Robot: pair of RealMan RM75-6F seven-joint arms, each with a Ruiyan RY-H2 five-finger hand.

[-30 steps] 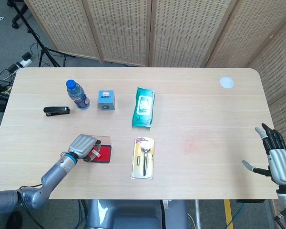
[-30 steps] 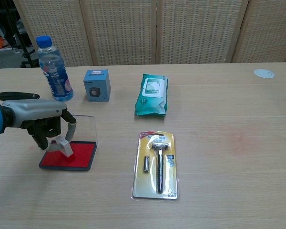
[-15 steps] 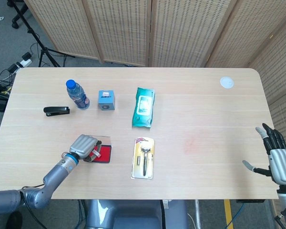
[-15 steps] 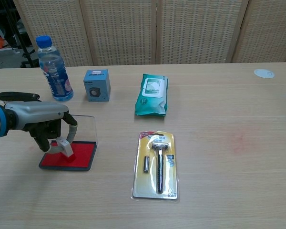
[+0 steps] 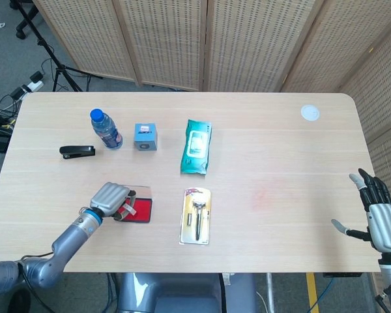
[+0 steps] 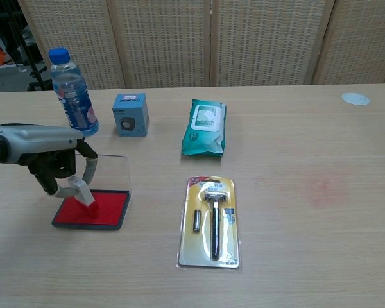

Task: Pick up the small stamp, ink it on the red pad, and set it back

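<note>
Over the red ink pad [image 6: 90, 210] at the lower left of the chest view, our left hand [image 6: 54, 168] grips the small stamp [image 6: 81, 192], which is tilted with its lower end on or just above the red surface. For the inking to go well, we judge we should level the stamp so its whole face meets the pad, press straight down without sliding, and steer clear of the pad's clear lid [image 6: 109, 173], which stands raised just behind. Our fingers are curled around the stamp's upper part. At the lower right of the head view, our right hand [image 5: 382, 220] hangs off the table [image 5: 274, 143], fingers spread, holding nothing.
</note>
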